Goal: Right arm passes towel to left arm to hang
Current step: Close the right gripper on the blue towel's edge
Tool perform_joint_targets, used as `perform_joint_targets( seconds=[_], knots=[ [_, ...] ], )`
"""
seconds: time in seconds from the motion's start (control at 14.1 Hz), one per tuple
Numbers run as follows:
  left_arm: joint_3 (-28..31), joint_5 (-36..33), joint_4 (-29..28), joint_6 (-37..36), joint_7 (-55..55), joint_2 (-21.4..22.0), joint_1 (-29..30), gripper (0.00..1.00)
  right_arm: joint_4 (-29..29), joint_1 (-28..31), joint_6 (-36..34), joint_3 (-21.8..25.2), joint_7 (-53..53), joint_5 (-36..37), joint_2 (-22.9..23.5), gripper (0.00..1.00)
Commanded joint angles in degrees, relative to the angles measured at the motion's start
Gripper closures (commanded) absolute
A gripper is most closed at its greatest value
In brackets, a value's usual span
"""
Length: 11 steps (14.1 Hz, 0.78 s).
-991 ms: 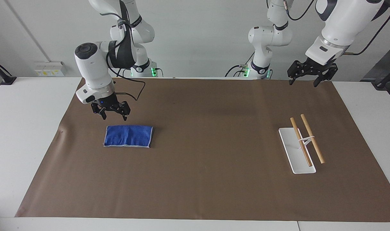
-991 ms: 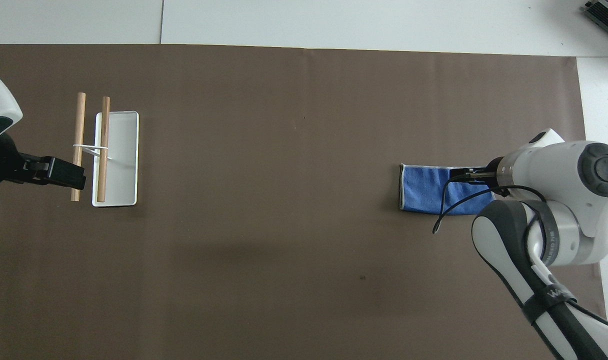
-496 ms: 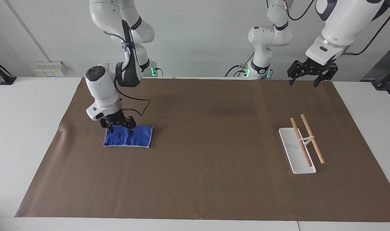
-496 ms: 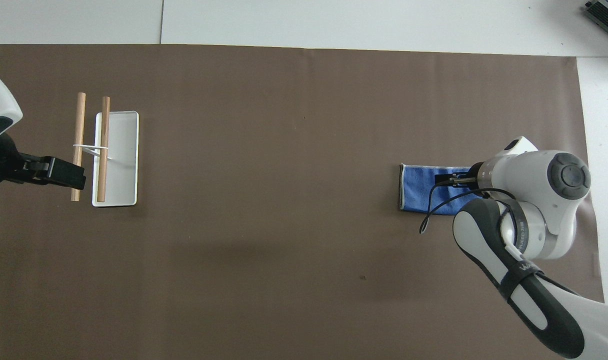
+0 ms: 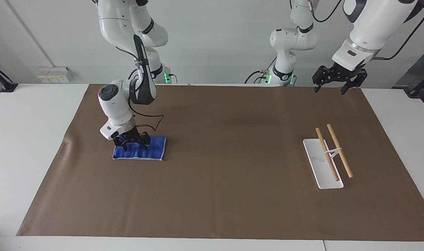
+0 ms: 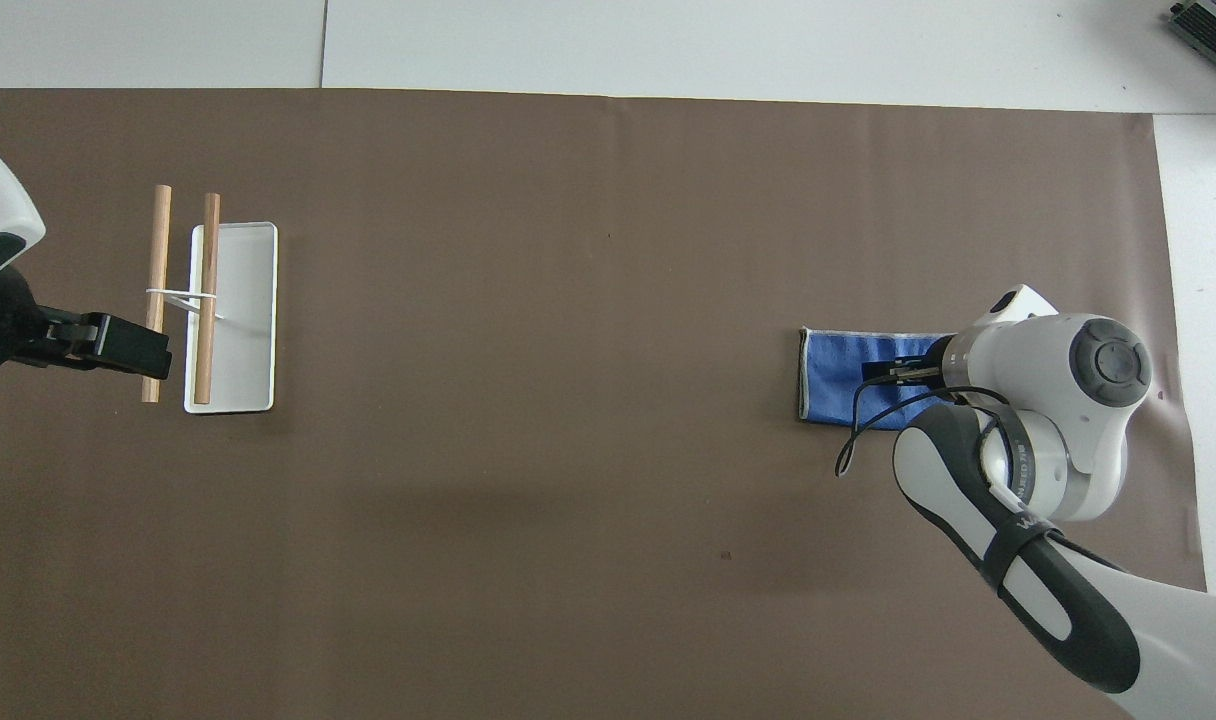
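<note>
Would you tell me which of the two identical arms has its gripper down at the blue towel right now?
The right arm: its gripper sits spread open on the towel, while the left gripper waits, open, in the air near the table's left end.

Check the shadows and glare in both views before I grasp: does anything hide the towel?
Facing view: even light, no glare; the right gripper stands open on the towel; the left gripper waits aloft. Overhead view: a broad soft shadow crosses the brown mat; the right arm covers part of the towel.
</note>
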State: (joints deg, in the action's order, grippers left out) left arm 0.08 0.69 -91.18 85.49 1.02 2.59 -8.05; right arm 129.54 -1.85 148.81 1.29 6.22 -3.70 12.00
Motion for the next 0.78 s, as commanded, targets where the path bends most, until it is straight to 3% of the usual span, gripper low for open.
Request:
perform_joint_targets(
  seconds=[0.0, 0.07, 0.14, 0.42, 0.71],
  knots=[
    [0.4, -1.0, -1.2, -0.6, 0.6, 1.4, -0.4, 0.00, 1.6, 0.6, 2.3, -0.4, 2.4, -1.2, -0.1, 0.51],
    [0.4, -1.0, -1.1, -0.6, 0.6, 1.4, -0.4, 0.00, 1.5, 0.6, 2.4, -0.4, 1.9, -1.2, -0.1, 0.79],
    [0.4, -1.0, -1.1, -0.6, 0.6, 1.4, -0.4, 0.00, 1.5, 0.6, 2.3, -0.4, 1.6, -1.2, -0.1, 0.97],
    [0.4, -1.0, -1.1, -0.6, 0.6, 1.4, -0.4, 0.00, 0.1, -0.2, -0.4, -0.7, 1.9, -3.6, -0.5, 1.00],
    [0.4, -1.0, -1.2, -0.6, 0.6, 1.4, -0.4, 0.00, -6.0, -0.3, -11.1, -2.2, 1.8, -10.0, -3.3, 1.00]
  ],
)
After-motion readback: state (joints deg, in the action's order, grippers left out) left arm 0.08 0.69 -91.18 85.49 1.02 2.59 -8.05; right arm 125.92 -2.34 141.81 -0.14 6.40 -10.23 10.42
